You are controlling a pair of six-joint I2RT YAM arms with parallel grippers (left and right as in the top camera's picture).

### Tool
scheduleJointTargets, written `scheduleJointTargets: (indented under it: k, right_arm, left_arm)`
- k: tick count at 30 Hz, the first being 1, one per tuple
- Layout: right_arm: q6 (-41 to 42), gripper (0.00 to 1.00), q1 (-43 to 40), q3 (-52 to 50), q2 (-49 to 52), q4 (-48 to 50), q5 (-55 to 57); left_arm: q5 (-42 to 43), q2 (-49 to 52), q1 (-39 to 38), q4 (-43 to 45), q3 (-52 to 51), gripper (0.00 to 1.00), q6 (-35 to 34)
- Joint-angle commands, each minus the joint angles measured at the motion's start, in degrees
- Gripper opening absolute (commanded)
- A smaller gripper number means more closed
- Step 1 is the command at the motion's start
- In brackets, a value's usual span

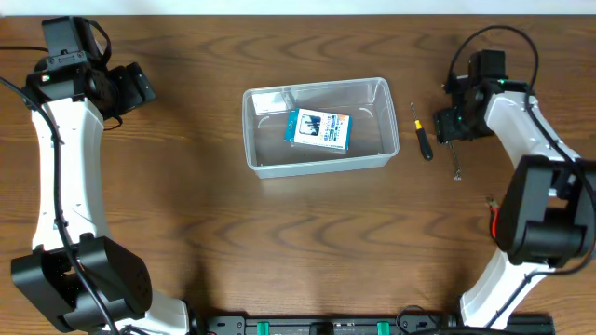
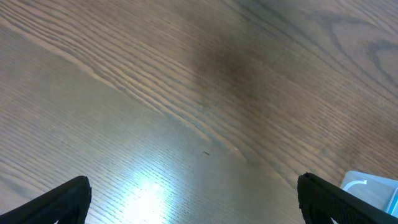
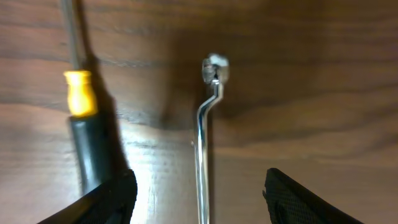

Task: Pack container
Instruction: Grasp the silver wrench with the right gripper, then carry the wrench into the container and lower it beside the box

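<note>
The clear plastic container (image 1: 317,86) stands mid-table with a blue-and-white box (image 1: 318,129) lying inside; one corner of the container (image 2: 373,190) shows in the left wrist view. To its right lie a black screwdriver with a yellow collar (image 1: 422,133) (image 3: 84,124) and a thin chrome wrench (image 1: 455,166) (image 3: 202,149). My right gripper (image 1: 452,126) (image 3: 199,176) hangs over the wrench, open, with a finger on either side of the shaft and a gap on both sides. Far to the left, my left gripper (image 1: 140,88) (image 2: 194,182) is wide open over bare wood.
The screwdriver lies just left of the right gripper's left finger (image 3: 115,199), close alongside the wrench. Both arm bases stand at the table's front corners. Wooden tabletop (image 1: 279,242) stretches in front of the container.
</note>
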Motion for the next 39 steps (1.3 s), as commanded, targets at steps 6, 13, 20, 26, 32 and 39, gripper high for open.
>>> scheduleJointTargets:
  k: [6,13,20,26,32,39]
  right_arm:
    - [-0.57,0.63,-0.09,-0.44,4.85,0.2,-0.13]
    - [-0.13,0.31,-0.09,-0.44,5.62,-0.09,0.02]
    - [-0.11,0.05,-0.09,-0.42,5.62,-0.13,0.07]
    - [1.31,0.01,0.02,1.03,4.63,-1.51,3.96]
    - [1.14,0.01,0.68,11.26,1.2,-6.84,4.04]
    - [-6.21,0.01,5.38,28.44,-1.81,-13.66,-1.25]
  left_arm:
    - [-0.48,0.31,0.17,-0.15,0.28,0.98,-0.57]
    - [-0.48,0.31,0.17,-0.15,0.28,0.98,-0.59]
    - [-0.48,0.31,0.17,-0.15,0.28,0.98,-0.59]
    - [-0.46,0.31,0.17,-0.15,0.28,0.98,-0.59]
    - [-0.48,0.31,0.17,-0.15,0.28,0.98,-0.57]
    - [-0.48,0.31,0.17,-0.15,0.28,0.98,-0.59]
